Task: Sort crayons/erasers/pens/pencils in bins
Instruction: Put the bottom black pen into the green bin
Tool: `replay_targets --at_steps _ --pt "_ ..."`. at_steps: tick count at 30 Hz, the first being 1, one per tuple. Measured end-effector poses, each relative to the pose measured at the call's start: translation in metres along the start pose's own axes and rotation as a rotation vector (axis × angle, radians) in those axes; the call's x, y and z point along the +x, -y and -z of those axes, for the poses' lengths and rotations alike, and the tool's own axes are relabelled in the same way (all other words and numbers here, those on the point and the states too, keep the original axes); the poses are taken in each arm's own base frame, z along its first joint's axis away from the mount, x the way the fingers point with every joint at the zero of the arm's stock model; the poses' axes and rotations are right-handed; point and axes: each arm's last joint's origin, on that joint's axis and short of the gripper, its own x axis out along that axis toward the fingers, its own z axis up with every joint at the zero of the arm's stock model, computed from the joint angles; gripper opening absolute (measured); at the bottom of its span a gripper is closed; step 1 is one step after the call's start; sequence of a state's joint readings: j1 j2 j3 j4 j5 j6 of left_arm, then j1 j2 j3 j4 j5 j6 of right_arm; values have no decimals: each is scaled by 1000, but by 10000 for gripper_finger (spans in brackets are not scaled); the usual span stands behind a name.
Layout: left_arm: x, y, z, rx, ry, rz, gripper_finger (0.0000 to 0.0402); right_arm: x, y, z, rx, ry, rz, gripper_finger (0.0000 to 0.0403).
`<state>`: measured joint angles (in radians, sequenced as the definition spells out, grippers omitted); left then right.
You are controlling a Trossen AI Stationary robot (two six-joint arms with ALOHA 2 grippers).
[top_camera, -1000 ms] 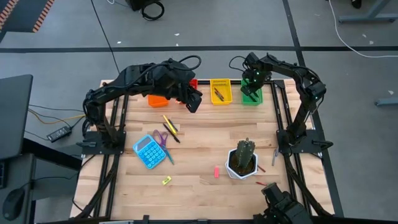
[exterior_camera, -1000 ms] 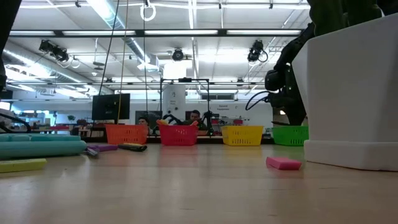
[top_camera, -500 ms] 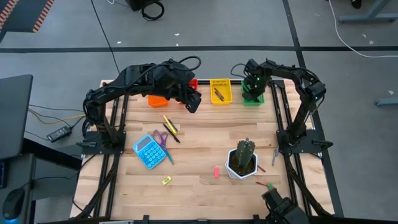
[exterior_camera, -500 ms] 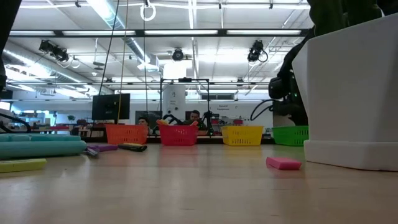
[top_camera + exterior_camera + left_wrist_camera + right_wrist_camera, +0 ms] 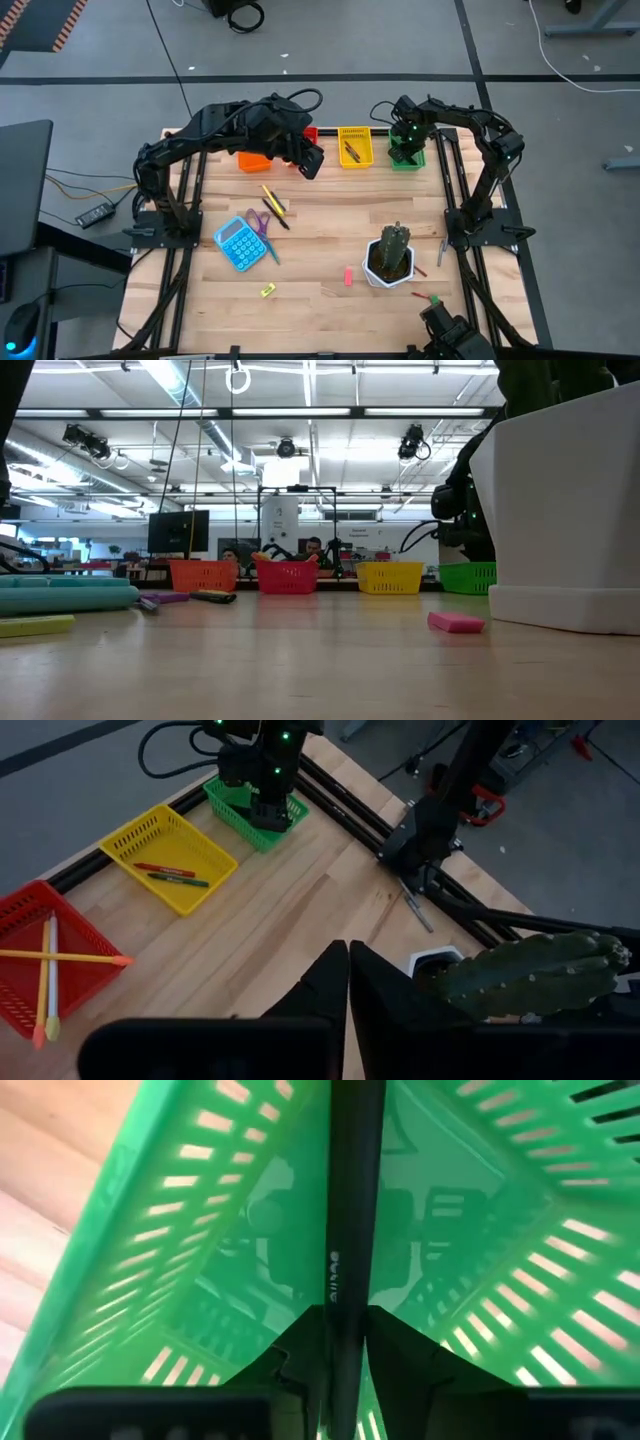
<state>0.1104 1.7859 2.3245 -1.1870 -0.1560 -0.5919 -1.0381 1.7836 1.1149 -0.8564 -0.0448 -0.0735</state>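
1. Right hand (image 5: 405,137) is down inside the green bin (image 5: 406,155) at about 1 o'clock on the table (image 5: 330,230). Its wrist view shows a dark pen (image 5: 344,1230) sitting between the fingers (image 5: 300,1350), pointing into the bin, so it's letting go of the pen.
2. Left hand (image 5: 311,163) hovers near 12 o'clock, just in front of the red bin (image 5: 40,970), fingers pinched together with nothing in them.
3. Red bin has pencils (image 5: 60,958) crossed inside, and the yellow bin (image 5: 354,147) next to it holds a couple of crayons (image 5: 165,872).
4. Orange bin (image 5: 252,160) is at 11 o'clock, partly under the left arm.
5. Still loose: pencil and pen (image 5: 273,203) mid-table, pink eraser (image 5: 348,276), yellow-green eraser (image 5: 268,291) at 7 o'clock.
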Motion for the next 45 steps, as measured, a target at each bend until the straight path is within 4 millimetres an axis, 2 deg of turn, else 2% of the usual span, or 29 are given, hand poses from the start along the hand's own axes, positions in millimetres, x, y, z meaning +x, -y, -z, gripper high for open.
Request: replay_targets --at_steps 8,13,19,29,45 --pt "1 -5 -3 -9 7 -13 12 -2 0 1 8 -24 -2 101" --pt "1 -9 -6 -18 13 -24 23 -17 -1 -4 22 -21 -2 102" --pt "2 -12 -8 -24 17 -32 17 -30 0 -19 16 91 5 102" --pt "2 -12 -8 -31 16 -30 18 -32 4 -28 159 193 118 102" --pt "1 -12 -7 -30 14 -30 18 -34 6 -36 190 279 144 102"
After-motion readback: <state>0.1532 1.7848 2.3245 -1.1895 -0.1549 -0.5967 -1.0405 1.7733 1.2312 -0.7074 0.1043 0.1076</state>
